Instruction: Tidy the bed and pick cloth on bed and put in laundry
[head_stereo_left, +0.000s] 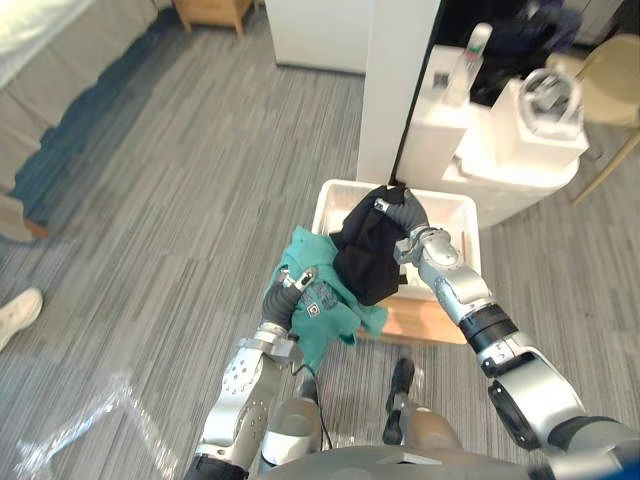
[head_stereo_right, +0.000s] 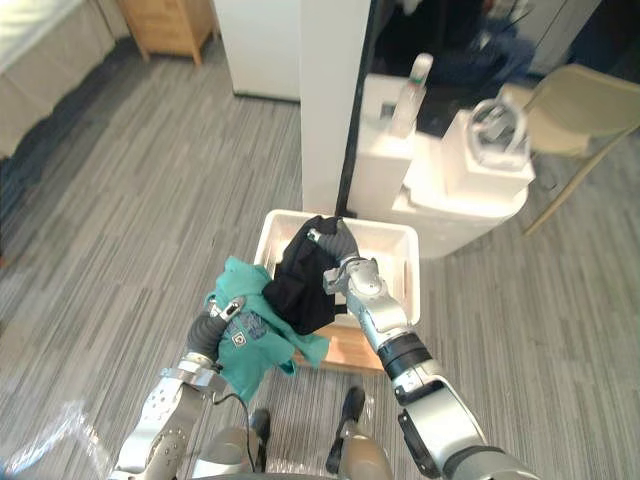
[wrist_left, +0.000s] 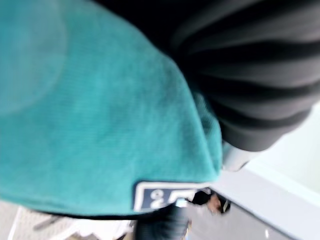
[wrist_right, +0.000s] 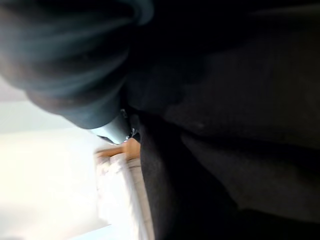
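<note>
Left hand (head_stereo_left: 297, 284) in teal cloth (head_stereo_left: 332, 312) — right hand (head_stereo_left: 404, 217) (half-buried) in black cloth (head_stereo_left: 365, 256)

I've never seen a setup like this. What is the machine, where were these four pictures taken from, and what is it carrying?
This is a two-legged humanoid robot with two silver arms that end in hands. The two wide pictures come from a stereo camera on its head, looking down. The two close ones come from a camera on each wrist, so they show cloth and the dark wrist cover from very near. The left hand carries a teal cloth. The right hand carries a black cloth, which hangs over a white laundry basket on a wooden stand. The teal cloth hangs at the basket's left edge. The cloth hides how each hand grips. A person's white shoe shows at the far left.
</note>
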